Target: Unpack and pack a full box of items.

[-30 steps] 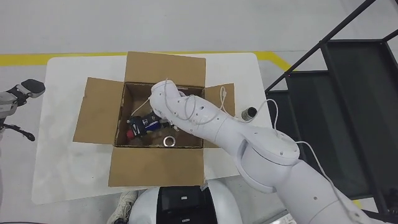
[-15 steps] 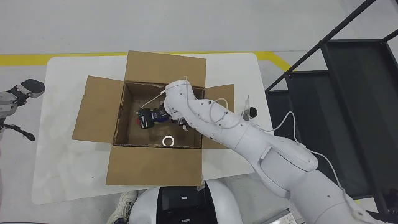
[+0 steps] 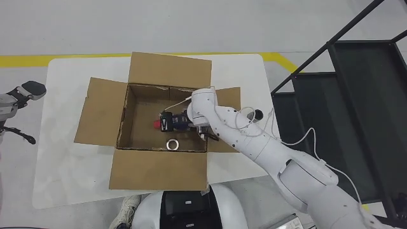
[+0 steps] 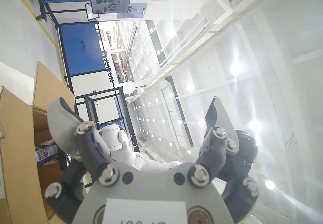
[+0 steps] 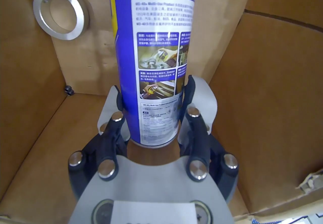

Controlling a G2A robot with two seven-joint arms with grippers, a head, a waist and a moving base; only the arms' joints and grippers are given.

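An open cardboard box (image 3: 102,111) stands on the white table (image 3: 63,172). My right gripper (image 3: 191,124) is inside it near the right wall, opening around a blue spray can (image 3: 173,123) with a red cap that points left. In the right wrist view the gripper (image 5: 154,93) is around the can (image 5: 151,33) near its base, above the box floor. A metal ring (image 3: 172,144) lies on the floor by the near wall, also seen as the ring (image 5: 60,13). My left gripper (image 4: 136,114) is open and holds nothing, off the table's left edge (image 3: 22,95).
A small black nut (image 5: 68,90) lies in a corner of the box floor. A small dark round object (image 3: 254,114) stands on the table beside the right flap. A black metal staircase (image 3: 343,102) rises to the right of the table.
The right arm has carried the spray can from the left part of the box toward the right wall. The ring and the left gripper have stayed put.
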